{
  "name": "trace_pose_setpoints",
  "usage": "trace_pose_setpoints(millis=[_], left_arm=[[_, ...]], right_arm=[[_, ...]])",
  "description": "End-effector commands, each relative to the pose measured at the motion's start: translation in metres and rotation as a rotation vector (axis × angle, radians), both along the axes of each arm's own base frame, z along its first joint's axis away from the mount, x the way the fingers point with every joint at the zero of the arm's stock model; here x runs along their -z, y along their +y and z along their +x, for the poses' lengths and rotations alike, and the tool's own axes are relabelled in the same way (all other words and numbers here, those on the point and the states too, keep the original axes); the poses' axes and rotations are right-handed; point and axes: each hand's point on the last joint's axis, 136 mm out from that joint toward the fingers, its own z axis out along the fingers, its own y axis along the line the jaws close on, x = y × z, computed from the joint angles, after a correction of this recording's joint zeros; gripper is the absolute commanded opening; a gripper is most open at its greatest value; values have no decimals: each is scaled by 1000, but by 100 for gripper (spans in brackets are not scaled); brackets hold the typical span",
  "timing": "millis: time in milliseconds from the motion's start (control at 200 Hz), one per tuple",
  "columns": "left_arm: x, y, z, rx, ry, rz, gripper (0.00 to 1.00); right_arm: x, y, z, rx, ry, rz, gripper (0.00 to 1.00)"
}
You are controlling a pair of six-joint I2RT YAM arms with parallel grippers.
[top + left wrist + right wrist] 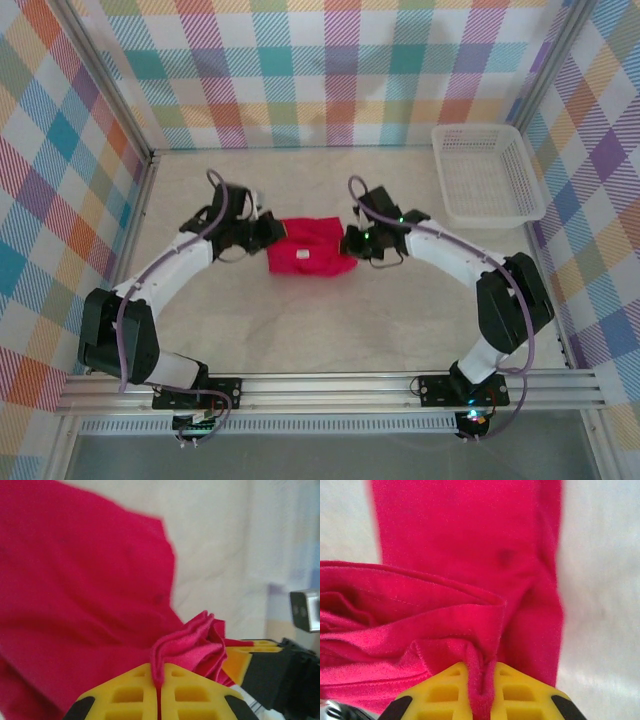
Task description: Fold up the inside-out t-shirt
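Note:
The bright red t-shirt (309, 247) hangs between my two grippers above the middle of the table, a small white tag showing on its near face. My left gripper (266, 233) is at the shirt's left edge, shut on a bunched pinch of red cloth (192, 642) between its yellow fingers (125, 692). At the right edge my right gripper (351, 240) is shut on a thick fold of the shirt (470, 610), the cloth wedged between its yellow fingers (520, 692). The yellow patch is hidden.
A white mesh basket (487, 173) stands at the back right of the table. Checked walls enclose the pale tabletop (320, 320) on three sides. A metal rail runs along the near edge by the arm bases.

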Motion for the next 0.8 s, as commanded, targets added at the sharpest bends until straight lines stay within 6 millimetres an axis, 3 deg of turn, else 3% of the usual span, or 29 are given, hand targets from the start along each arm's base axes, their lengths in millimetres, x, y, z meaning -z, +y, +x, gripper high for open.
trace_pose_setpoints(millis=[0,150,275,355,460,585,795], left_arm=[[-14,12,7,-70,-79,21,0],[17,28,28,-115,37,166,0],[45,41,43,-158,141,201,0],[47,44,44,-176,147,188,0],[35,51,36,-195,118,202,0],[28,73,16,-242,108,272,0],[59,109,-20,-321,174,316,0]], right_arm=[[-45,10,20,54,-142,112,0],[-41,12,48,37,-162,21,0],[-37,31,72,-1,-150,17,0],[-33,45,79,-29,-124,40,0],[-33,58,81,-54,-113,64,0],[-36,66,83,-70,-122,70,0],[-30,95,93,-117,-101,69,0]])
